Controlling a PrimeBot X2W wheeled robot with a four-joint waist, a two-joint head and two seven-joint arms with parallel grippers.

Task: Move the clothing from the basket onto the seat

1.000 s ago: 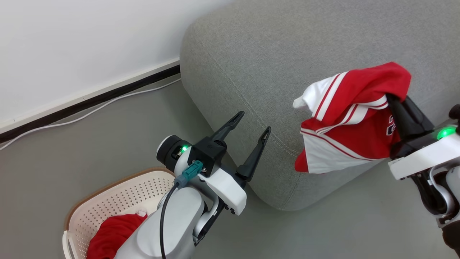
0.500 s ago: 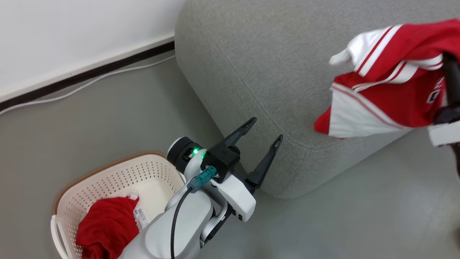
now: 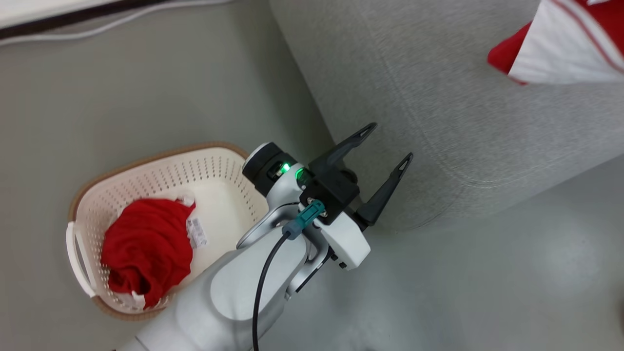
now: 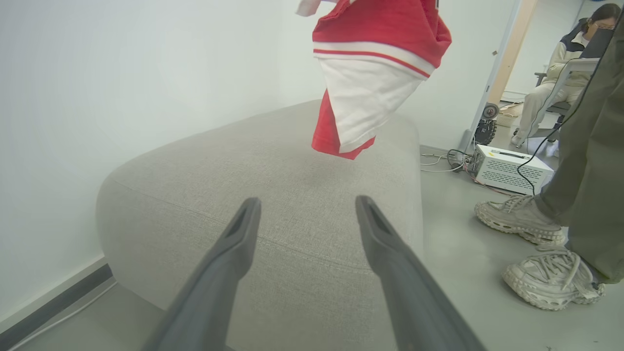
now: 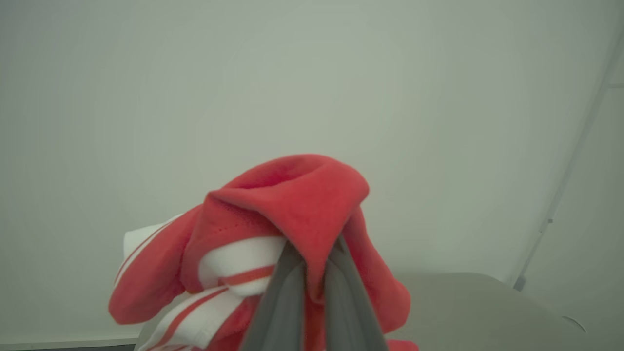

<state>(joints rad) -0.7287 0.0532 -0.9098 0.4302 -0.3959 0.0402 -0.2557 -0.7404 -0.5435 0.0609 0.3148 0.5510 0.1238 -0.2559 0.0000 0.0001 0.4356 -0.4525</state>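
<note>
A red garment with white stripes (image 5: pixel 292 204) hangs pinched in my right gripper (image 5: pixel 312 253), which is shut on it; the same garment (image 4: pixel 375 73) dangles above the grey seat (image 4: pixel 273 195), and its lower corner (image 3: pixel 560 48) shows at the head view's top right over the seat (image 3: pixel 438 97). A second red garment (image 3: pixel 146 248) lies bunched in the cream basket (image 3: pixel 219 165) on the floor at lower left. My left gripper (image 3: pixel 387 146) is open and empty, its fingers (image 4: pixel 234 253) pointing at the seat's side, to the right of the basket.
A person's legs and pale sneakers (image 4: pixel 546 253) stand on the floor right of the seat, by a white box (image 4: pixel 507 168) with cables. Another person sits far behind. A white cable (image 3: pixel 97 29) runs along the wall's dark skirting.
The head camera has tilted down and left, so the basket shows fully. The right gripper has carried its garment up and away over the seat. The left gripper stays open.
</note>
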